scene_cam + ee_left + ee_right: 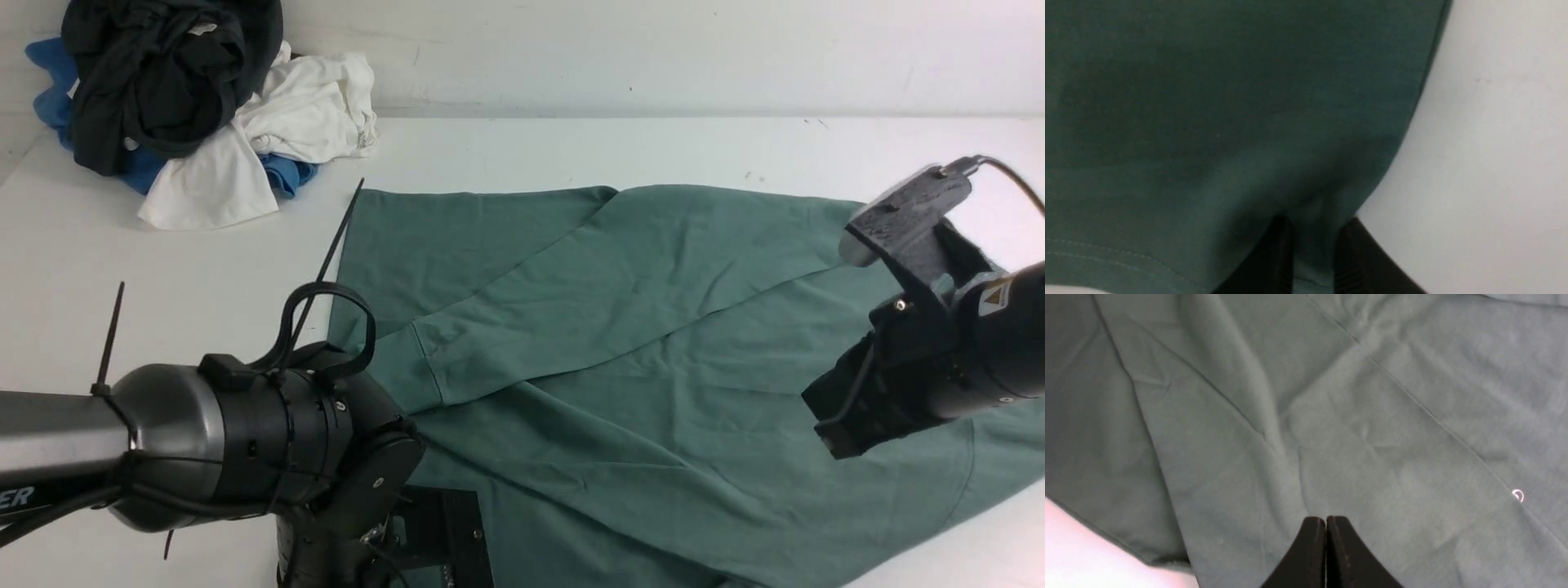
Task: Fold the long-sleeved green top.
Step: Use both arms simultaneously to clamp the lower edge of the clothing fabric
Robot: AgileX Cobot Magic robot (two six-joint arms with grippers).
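Observation:
The green long-sleeved top [653,327] lies spread on the white table, one sleeve folded across its body with the cuff [420,359] near the left arm. My left gripper [1312,255] sits at the top's near left edge, and a bit of the green cloth [1208,122] lies between its two closing fingers. In the front view those fingers are out of frame, below the bottom edge. My right gripper [1326,522] is shut with nothing in it, hovering over the right part of the top [1331,416], close to the small white logo [1517,495]. Its black fingers [829,425] show in the front view.
A pile of black, white and blue garments [188,90] lies at the back left corner against the wall. Bare white table [163,269] runs left of the top. The black plate [445,531] at the near edge is the left arm's own camera mount.

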